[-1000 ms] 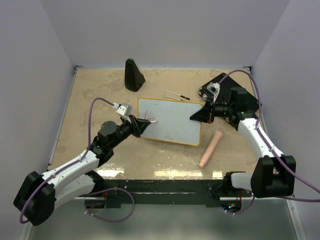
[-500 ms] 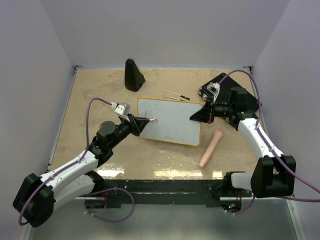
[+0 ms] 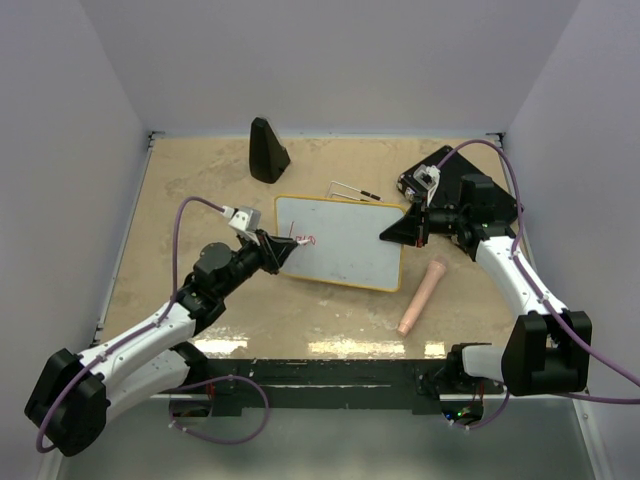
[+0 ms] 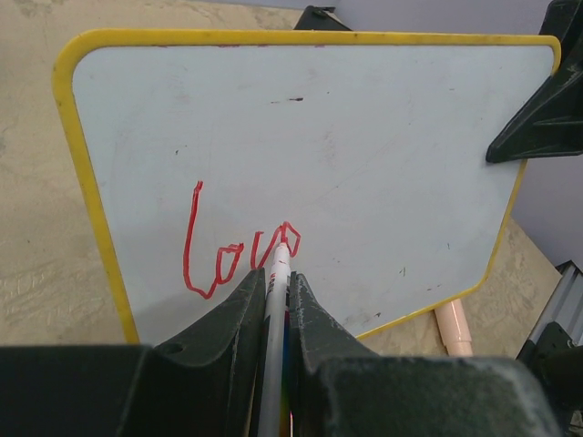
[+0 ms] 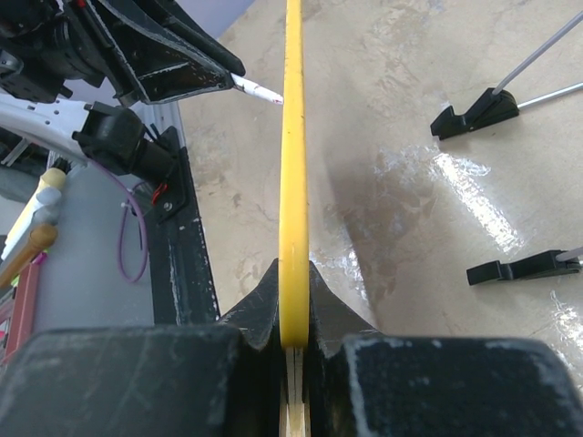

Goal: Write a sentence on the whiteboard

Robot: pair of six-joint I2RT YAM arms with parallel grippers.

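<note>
Pinching the marker [image 4: 280, 259] tight between closed jaws, the left gripper [image 4: 277, 287] has the tip on the whiteboard [image 3: 345, 240], which sits mid-table between the two arms. The right gripper [image 5: 292, 284] is clamped shut on the yellow rim at the board's right end. Of the sentence [image 4: 239, 255], only a few red cursive letters stand near the board's left end, so I judge the task barely begun, with nearly all the words left to write.

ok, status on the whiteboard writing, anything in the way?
Left gripper shut on marker, tip at last stroke. Right gripper shut on whiteboard rim. Sentence: few red letters. Nothing blocking.
</note>
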